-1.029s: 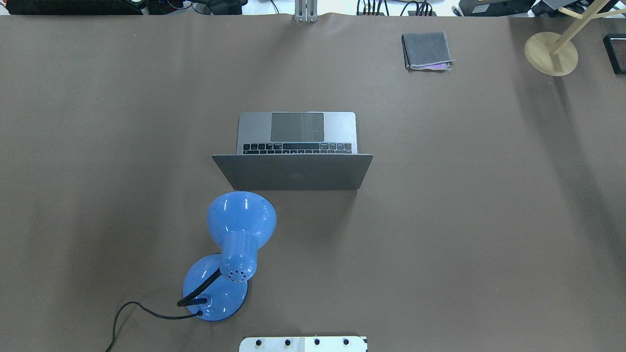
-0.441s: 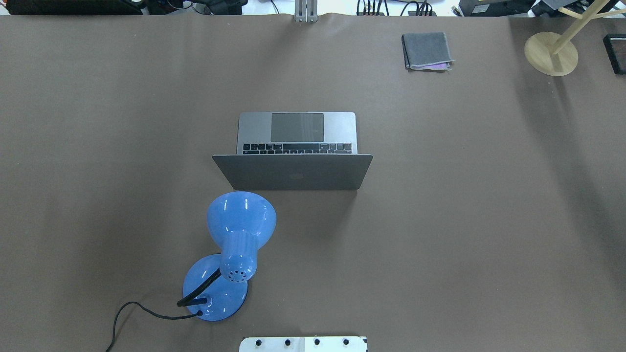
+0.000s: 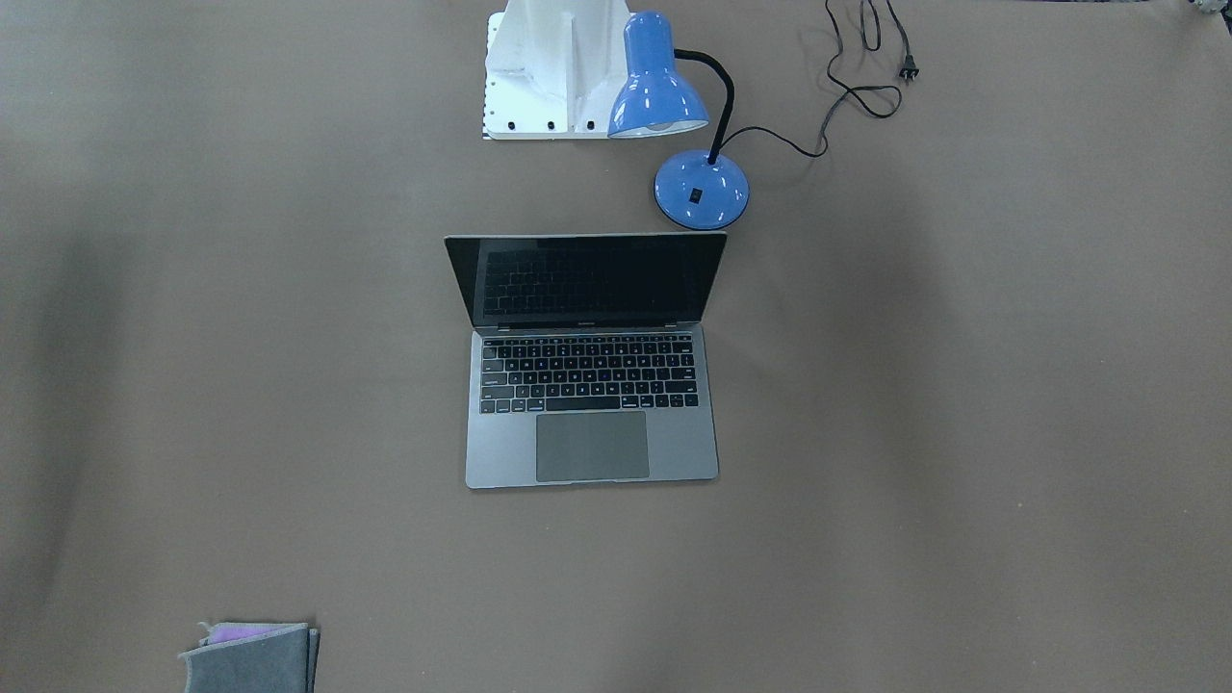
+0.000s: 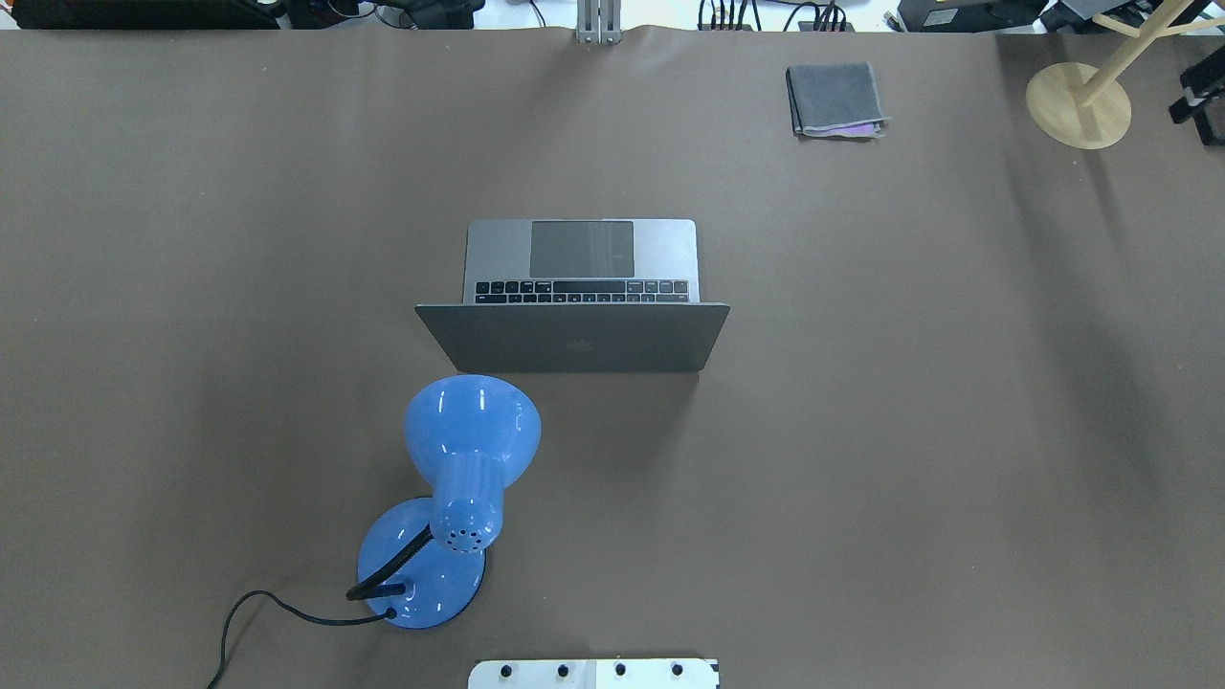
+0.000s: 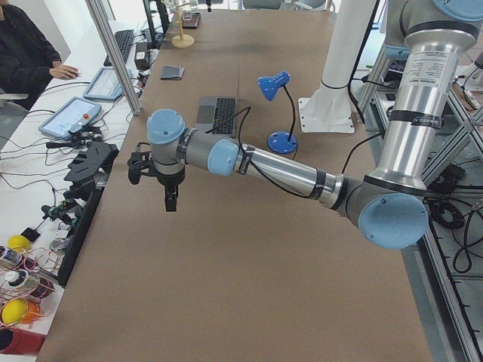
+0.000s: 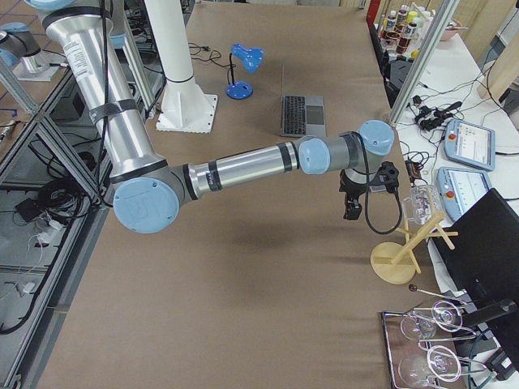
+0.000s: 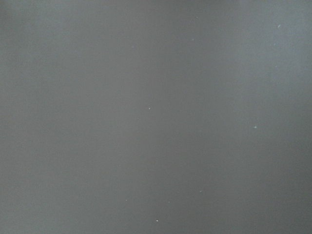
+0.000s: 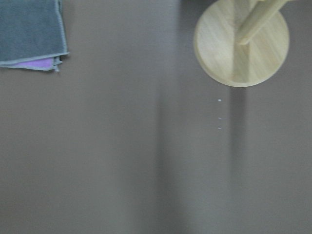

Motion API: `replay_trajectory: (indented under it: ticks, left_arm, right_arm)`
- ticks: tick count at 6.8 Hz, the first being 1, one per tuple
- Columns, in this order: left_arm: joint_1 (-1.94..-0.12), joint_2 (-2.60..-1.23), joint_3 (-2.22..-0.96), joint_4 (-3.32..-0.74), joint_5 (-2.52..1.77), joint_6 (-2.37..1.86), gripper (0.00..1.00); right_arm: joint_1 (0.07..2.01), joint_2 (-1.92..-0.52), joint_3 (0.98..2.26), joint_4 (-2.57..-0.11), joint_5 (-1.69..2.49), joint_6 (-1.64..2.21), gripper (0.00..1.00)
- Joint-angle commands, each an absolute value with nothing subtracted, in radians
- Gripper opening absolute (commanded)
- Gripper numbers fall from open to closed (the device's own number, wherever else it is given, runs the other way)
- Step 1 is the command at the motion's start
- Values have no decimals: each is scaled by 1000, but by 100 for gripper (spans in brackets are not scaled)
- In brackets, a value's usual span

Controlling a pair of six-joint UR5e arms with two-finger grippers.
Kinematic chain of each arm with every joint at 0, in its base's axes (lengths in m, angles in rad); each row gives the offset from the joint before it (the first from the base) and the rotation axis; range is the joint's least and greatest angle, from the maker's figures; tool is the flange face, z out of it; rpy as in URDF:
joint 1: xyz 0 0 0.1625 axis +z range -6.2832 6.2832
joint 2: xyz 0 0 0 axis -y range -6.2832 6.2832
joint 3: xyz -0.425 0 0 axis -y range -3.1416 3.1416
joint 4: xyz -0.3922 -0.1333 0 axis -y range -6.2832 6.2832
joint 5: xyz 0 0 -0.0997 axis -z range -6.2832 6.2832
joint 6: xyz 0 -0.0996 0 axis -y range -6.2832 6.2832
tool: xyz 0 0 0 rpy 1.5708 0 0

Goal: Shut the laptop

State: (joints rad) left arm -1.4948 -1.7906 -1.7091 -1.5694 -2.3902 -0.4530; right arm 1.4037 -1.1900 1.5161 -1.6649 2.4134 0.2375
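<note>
The laptop (image 4: 579,287) stands open in the middle of the table, its lid upright with the back toward the robot. Its dark screen, black keys and trackpad face the front view (image 3: 589,385). My left gripper (image 5: 170,202) hangs over bare table far to the laptop's left. It shows only in the exterior left view, so I cannot tell whether it is open or shut. My right gripper (image 6: 351,211) hangs far to the laptop's right, near the wooden stand. A dark part of it shows at the overhead view's right edge (image 4: 1196,91). Its state cannot be told.
A blue desk lamp (image 4: 459,478) with a black cord stands just on the robot's side of the laptop lid. A folded grey cloth (image 4: 835,100) lies at the far right. A wooden stand (image 4: 1079,105) is beyond it. The white robot base (image 3: 549,67) is behind the lamp.
A dark gripper part has come in at the right edge of the overhead view, near the wooden stand. The laptop, lamp and cloth have not moved.
</note>
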Motion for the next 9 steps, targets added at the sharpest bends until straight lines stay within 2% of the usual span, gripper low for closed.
replay_trajectory:
  ticks: [1, 4, 5, 6, 7, 8, 9]
  left_arm:
    - [-1358, -1888, -1749, -1575, -2391, -698, 98]
    - [-1148, -1997, -1825, -1624, -2390, -1016, 98]
    - [-1111, -1999, -1839, -1717, -2390, -1111, 98]
    - [-1065, -2003, -1835, -1802, -2390, -1193, 90]
    - [-996, -2052, -1822, -1815, -2387, -1257, 78]
    - [-967, -2071, -1831, -1818, -2384, -1308, 65]
    - [-960, -2075, -1850, -1819, -2390, -1337, 52]
  right_arm:
    - [1280, -1125, 1606, -1661, 2424, 519, 100]
    - [1126, -1115, 1748, -1660, 2411, 745, 98]
    - [1086, -1112, 1784, -1660, 2413, 796, 91]
    - [1053, -1111, 1807, -1660, 2414, 840, 77]
    - [1023, -1111, 1831, -1660, 2419, 874, 64]
    - [1000, -1111, 1879, -1661, 2430, 911, 57]
    - [970, -1112, 1929, -1660, 2460, 975, 41]
